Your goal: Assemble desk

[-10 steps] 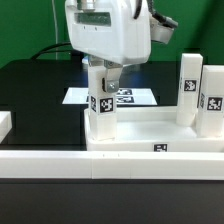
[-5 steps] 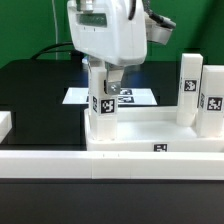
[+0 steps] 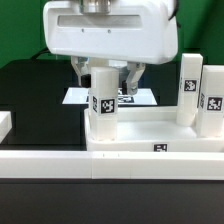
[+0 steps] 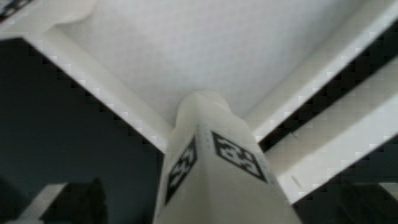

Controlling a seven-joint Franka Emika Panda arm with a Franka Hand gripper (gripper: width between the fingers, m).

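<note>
Four legs stand upright on the desk top point(image 3: 150, 135) in the exterior view: one leg point(image 3: 103, 100) at the corner toward that view's left, directly under the gripper point(image 3: 106, 75), one mostly hidden behind it, and two more legs point(image 3: 187, 88) close together at the view's right edge. The top lies flat on the black counter point(image 3: 30, 90), with the long white rail point(image 3: 60, 162) in front of it and the marker board point(image 3: 140, 97) behind. The fingers point(image 3: 131, 78) hang spread wide on either side of the near leg's upper end, and I see a gap between them and its faces, so nothing is gripped. That leg stands by itself in its corner socket.

From the wrist view, the same leg point(image 4: 214, 160) rises toward the camera, a square-section post with tags on two adjoining faces, and the rimmed top point(image 4: 231, 50) spreads pale behind it. The fingertips themselves are too blurred here to make out.

By my judgement these parts are rigid, light, hollow-looking plastic with smooth, somewhat slippery faces; they should not bend or crush under a firm pinch. A leg is best taken across two opposite flat faces near its upper end, squarely, so it cannot twist. The top is broad and would slide on the counter if pushed sideways, so pressure on a leg should go straight down.
</note>
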